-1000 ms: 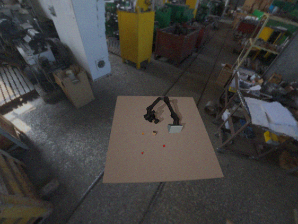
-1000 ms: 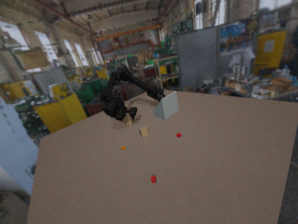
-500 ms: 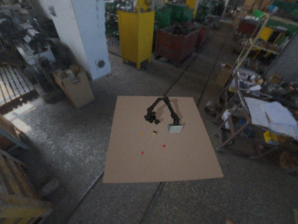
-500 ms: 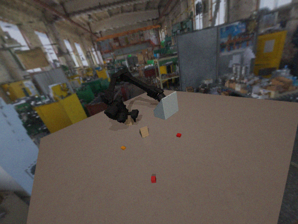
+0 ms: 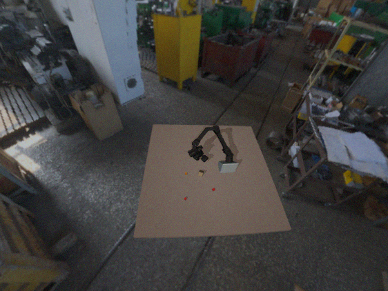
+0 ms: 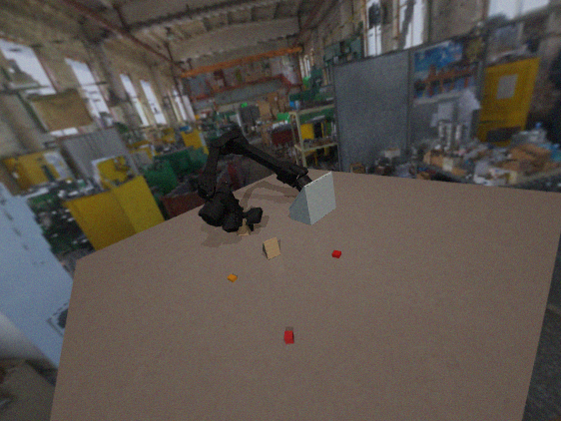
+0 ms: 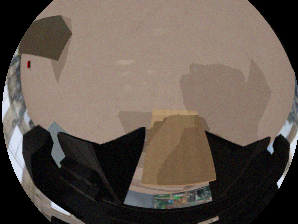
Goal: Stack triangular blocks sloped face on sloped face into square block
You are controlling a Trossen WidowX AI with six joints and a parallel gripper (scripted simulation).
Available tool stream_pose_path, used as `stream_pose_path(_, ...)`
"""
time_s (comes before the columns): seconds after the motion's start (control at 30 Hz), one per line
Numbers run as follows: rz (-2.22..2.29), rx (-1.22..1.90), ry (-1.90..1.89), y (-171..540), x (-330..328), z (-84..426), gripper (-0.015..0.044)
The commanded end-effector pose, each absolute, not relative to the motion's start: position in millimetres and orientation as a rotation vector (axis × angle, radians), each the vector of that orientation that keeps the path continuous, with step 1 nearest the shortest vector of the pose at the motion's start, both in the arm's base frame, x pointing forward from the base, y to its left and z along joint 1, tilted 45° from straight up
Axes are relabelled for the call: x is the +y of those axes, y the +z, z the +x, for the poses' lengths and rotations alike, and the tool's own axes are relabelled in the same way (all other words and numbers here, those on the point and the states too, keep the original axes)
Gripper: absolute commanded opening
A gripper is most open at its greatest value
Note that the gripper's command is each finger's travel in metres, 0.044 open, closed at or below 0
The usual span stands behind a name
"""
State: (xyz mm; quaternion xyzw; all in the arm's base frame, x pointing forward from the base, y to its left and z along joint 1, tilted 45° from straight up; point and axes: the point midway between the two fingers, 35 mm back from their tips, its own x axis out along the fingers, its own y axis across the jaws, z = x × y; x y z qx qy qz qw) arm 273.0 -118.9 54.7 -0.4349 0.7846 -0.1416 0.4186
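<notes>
Nearest in the exterior view, a red cube lay on the worktop. Beyond it were an orange piece and, farther right, a red piece. Next stood one triangular block, apart from the other. Behind it, the second block sat low between the partly spread fingers; whether they gripped it, I cannot tell. To the right stood a pale wedge, with the black arm rising behind. A shelf rack was well beyond.
</notes>
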Motion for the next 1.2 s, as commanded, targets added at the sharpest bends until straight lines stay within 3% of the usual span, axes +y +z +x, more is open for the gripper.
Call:
stream_pose_path(0.0, -1.098, 1.967, -0.356, 55.3, -119.6, 272.4, 0.0177)
stream_pose_path(0.2, -1.098, 1.967, -0.356, 55.3, -119.6, 272.4, 0.0138)
stream_pose_path(0.4, -1.093, 1.968, -0.356, 56.8, -117.1, 272.6, 0.0)
stream_pose_path(1.17, -1.062, 1.529, -0.059, 81.7, -113.6, 249.8, 0.0)
